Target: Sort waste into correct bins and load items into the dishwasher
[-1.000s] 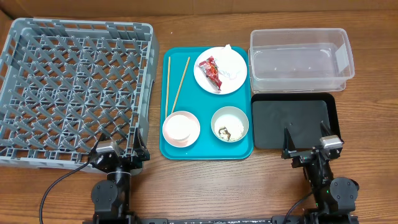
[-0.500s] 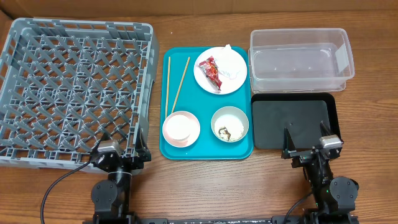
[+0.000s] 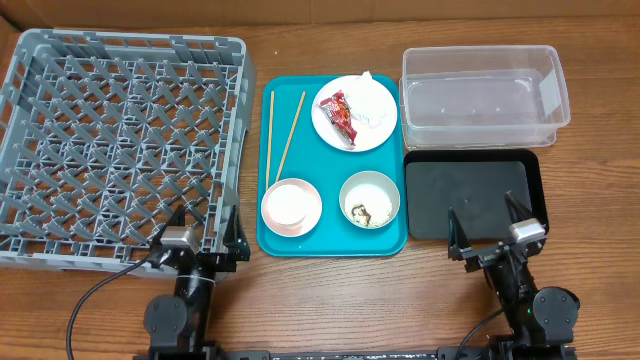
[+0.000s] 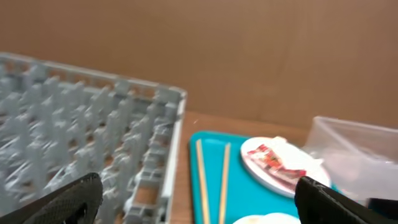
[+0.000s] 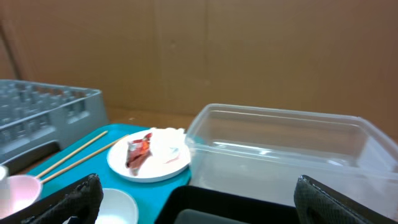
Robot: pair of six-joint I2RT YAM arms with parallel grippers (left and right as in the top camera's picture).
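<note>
A pale plate point(image 3: 356, 112) on the teal tray holds a red wrapper point(image 3: 340, 116) and a white tissue point(image 3: 375, 117). Chopsticks point(image 3: 284, 136) lie left of it. A pink bowl with a white cup in it point(image 3: 291, 206) and a grey-green bowl with food scraps point(image 3: 370, 199) sit at the tray's front. The grey dish rack point(image 3: 120, 140) is at left. The clear tub point(image 3: 483, 96) and black tray point(image 3: 475, 193) are at right. My left gripper point(image 3: 200, 232) is open by the rack's front corner. My right gripper point(image 3: 486, 230) is open over the black tray's front edge.
The teal tray point(image 3: 330, 240) lies mid-table between the rack and the bins. A cardboard wall point(image 4: 249, 50) stands behind the table. The wrist views show the plate with the wrapper point(image 4: 273, 163) point(image 5: 140, 152) and the clear tub point(image 5: 280, 149).
Both grippers have shifted slightly; the left moved a little right, the right a little left. Nothing on the table has moved.
</note>
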